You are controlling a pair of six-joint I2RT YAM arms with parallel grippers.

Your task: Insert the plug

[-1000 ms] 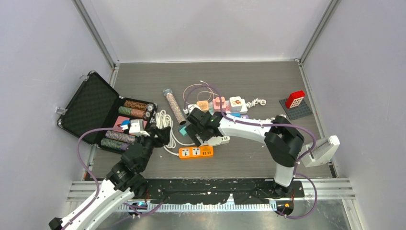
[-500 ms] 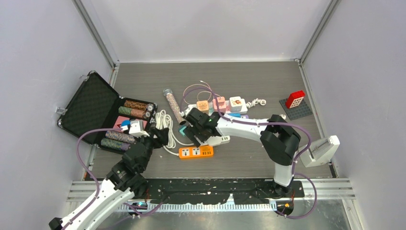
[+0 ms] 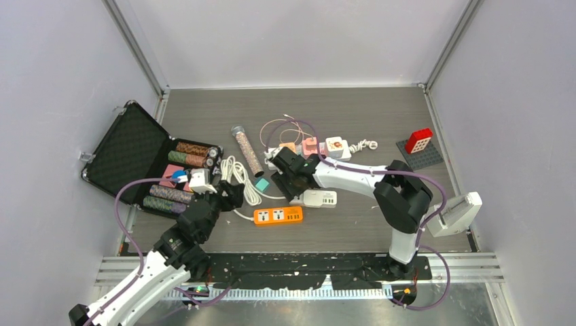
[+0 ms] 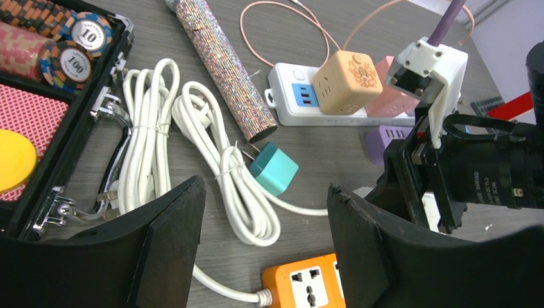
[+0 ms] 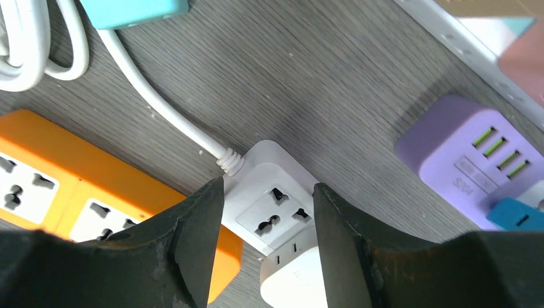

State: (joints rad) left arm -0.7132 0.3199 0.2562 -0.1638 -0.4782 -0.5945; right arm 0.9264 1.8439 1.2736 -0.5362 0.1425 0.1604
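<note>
the teal plug (image 4: 274, 168) lies on its side on the tabletop just beyond the orange power strip (image 4: 308, 285), out of any socket, its two bare metal prongs pointing away from that strip. the white cable beside it runs to a white socket block (image 5: 276, 215) lying flat, sockets facing up, just beside the orange power strip's end.

walls (image 3: 292, 41): pale lilac | tabletop (image 3: 204, 112): grey wood-grain | rails (image 3: 138, 47): aluminium

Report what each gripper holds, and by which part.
Left gripper: nothing, jaws open. Right gripper straddles the white power strip at its cord end; whether it grips yet cannot be told.
</note>
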